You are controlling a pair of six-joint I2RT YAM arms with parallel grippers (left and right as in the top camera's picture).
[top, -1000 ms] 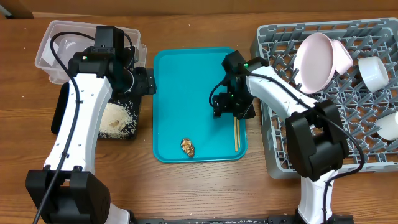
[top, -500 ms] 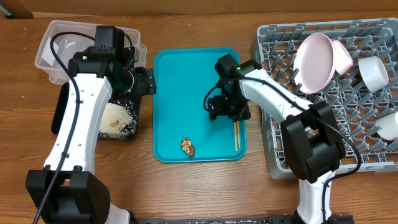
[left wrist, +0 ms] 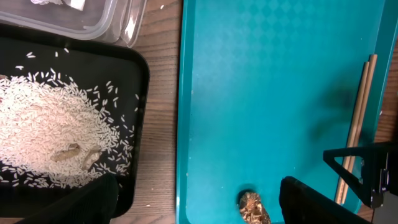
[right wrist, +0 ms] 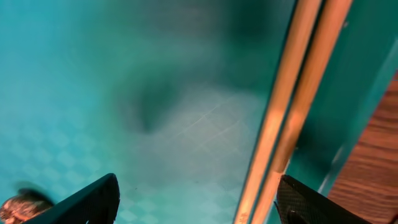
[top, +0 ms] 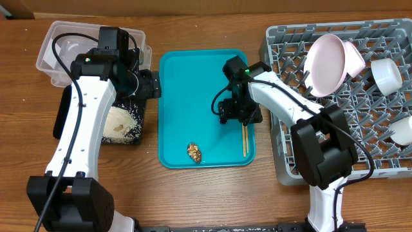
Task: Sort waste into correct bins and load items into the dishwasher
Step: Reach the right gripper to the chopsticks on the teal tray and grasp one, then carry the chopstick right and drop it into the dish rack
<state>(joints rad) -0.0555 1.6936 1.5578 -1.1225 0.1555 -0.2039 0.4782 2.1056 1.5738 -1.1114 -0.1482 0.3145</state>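
Observation:
The pair of wooden chopsticks [top: 244, 138] [left wrist: 357, 124] [right wrist: 292, 112] lies along the right edge of the teal tray [top: 187, 77]. My right gripper [top: 235, 115] [right wrist: 196, 202] hangs open low over them, and the sticks pass just inside its right finger [right wrist: 311, 202]. A small brown food lump [top: 194, 152] [left wrist: 253, 208] sits near the tray's front edge. My left gripper [top: 148, 85] [left wrist: 199, 205] is open and empty, above the gap between the teal tray and the black tray [top: 138, 138]. White rice [left wrist: 43, 124] lies in the black tray.
A clear tub [top: 58, 45] stands behind the black tray. The grey dish rack [top: 360, 148] at the right holds a light pink plate [top: 325, 64], a bowl [top: 353, 57], a cup [top: 388, 76] and another white piece [top: 403, 131].
My right gripper has held its place over the teal tray, staying open above the chopsticks. The left arm has not moved.

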